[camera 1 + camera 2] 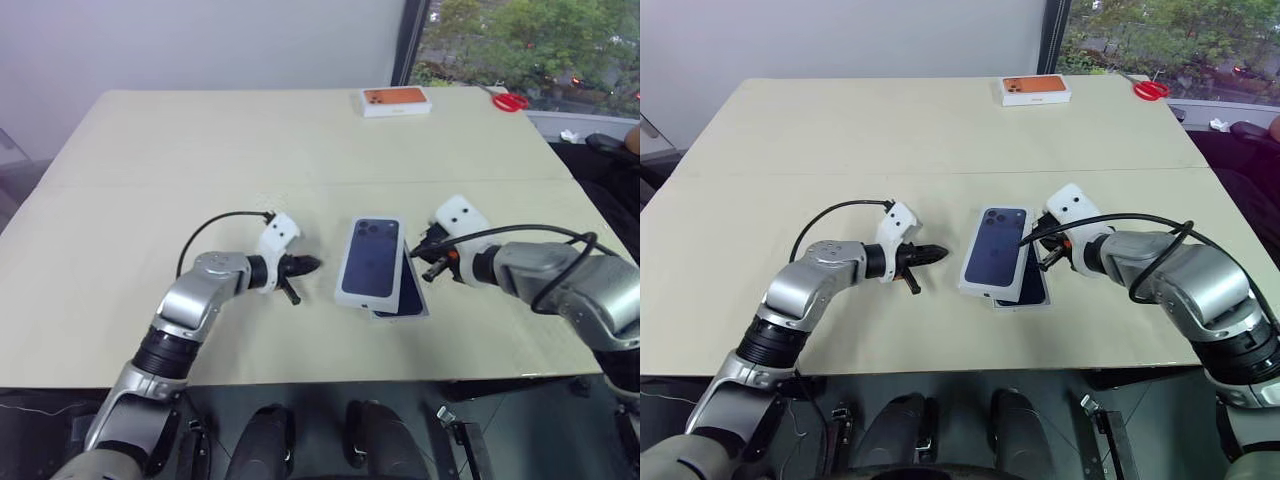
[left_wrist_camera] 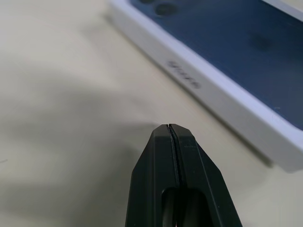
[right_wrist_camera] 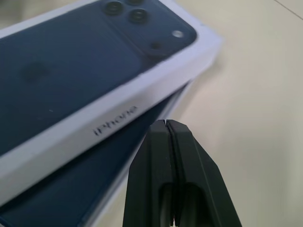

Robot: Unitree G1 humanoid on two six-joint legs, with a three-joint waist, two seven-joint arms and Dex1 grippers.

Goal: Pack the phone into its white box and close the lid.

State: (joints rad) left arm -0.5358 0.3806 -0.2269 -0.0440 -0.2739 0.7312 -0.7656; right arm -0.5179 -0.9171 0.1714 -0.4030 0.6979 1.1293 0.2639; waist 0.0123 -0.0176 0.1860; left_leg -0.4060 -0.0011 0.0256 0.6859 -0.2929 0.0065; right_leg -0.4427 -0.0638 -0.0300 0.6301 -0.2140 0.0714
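Lid (image 1: 371, 258): askew atop the white box (image 1: 408, 297), phone inside. Left gripper (image 1: 303, 266): pinched closed, empty, left of lid. Right gripper (image 3: 165, 124): closed, empty, by lid's right edge.

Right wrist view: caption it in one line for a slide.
Shut right gripper beside the lid, which sits skewed over the phone lying in the white box.
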